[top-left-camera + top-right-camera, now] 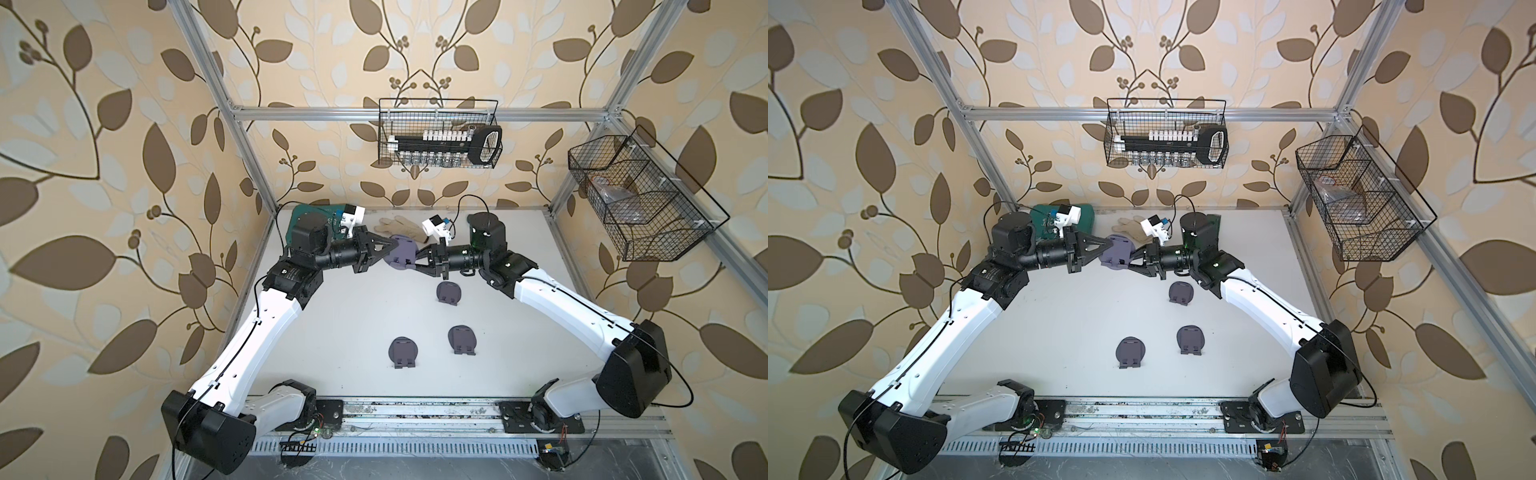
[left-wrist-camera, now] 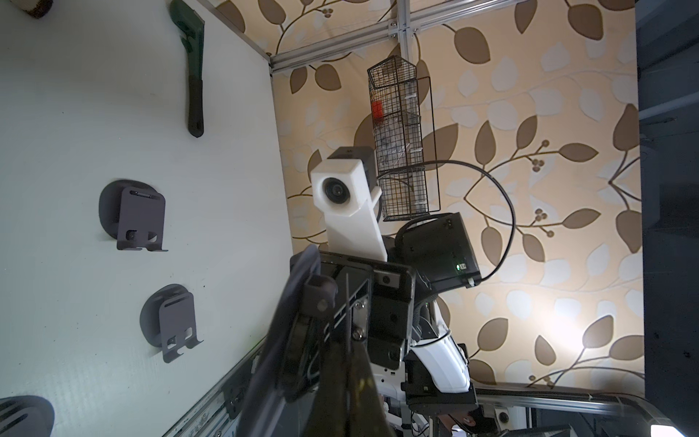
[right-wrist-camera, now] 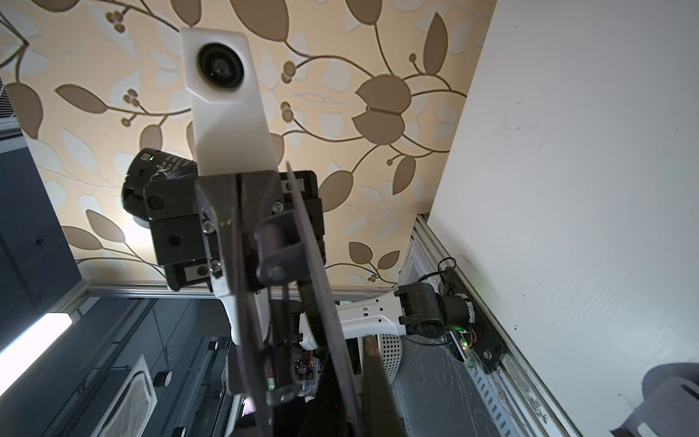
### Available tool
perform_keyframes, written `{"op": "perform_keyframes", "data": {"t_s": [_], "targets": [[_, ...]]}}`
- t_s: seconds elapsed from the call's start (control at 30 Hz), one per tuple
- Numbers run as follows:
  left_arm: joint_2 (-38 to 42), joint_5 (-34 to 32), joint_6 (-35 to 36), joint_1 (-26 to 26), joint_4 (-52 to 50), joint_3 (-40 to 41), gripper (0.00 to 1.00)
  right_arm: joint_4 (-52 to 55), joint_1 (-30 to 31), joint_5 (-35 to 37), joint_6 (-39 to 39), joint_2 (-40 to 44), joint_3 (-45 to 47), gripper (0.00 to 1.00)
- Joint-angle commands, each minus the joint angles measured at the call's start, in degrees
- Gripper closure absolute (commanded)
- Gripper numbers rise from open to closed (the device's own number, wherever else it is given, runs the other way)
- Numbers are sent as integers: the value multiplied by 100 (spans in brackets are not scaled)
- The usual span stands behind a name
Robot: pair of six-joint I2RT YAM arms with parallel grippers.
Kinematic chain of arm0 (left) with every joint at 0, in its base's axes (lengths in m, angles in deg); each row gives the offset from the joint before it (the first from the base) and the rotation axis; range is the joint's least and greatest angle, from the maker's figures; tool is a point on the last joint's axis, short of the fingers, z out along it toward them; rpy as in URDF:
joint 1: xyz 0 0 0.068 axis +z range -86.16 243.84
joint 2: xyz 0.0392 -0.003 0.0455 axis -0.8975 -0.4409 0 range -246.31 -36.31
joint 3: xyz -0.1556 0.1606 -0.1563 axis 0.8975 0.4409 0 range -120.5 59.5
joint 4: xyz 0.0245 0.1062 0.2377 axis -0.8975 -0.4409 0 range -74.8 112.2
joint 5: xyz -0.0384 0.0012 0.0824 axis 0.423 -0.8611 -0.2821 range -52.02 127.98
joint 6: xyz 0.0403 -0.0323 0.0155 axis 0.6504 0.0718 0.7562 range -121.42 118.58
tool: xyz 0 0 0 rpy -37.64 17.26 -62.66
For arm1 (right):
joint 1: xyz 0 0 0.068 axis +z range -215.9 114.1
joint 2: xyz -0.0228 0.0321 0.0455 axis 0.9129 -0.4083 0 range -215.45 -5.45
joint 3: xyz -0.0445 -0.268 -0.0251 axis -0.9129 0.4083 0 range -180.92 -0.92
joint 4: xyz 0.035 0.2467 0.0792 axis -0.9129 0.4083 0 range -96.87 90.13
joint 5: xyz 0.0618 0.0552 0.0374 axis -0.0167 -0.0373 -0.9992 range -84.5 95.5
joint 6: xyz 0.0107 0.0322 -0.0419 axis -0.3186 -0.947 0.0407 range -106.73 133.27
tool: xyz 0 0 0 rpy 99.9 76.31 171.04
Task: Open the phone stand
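The phone stand hung above the tabletop, directly between the two grippers and equally near each. The left gripper pinched one edge and the right gripper pinched the opposite edge, both clamped tight on it. The wrist views showed its plates edge-on; they seemed to splay slightly at the hinge, though blur made that uncertain. A glove lay just beyond the grippers. The nearest spare stand sat below the right gripper, well apart. Nothing blocked a pull apart.
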Motion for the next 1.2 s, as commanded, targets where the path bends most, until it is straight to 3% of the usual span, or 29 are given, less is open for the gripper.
{"op": "perform_keyframes", "data": {"t_s": [0.0, 0.37, 0.8, 1.17], "targets": [[320, 845, 22, -169, 1548, -856, 100, 782, 48, 266, -246, -541, 536, 100], [325, 833, 834, -169, 1423, -927, 100, 769, 26, 120, -320, -612, 853, 100], [682, 295, 2752, -169, 1241, -549, 100, 122, -36, -138, -875, -734, 1011, 100], [303, 36, 2741, -169, 2053, -587, 100, 666, -61, -193, -398, -778, 847, 100]]}}
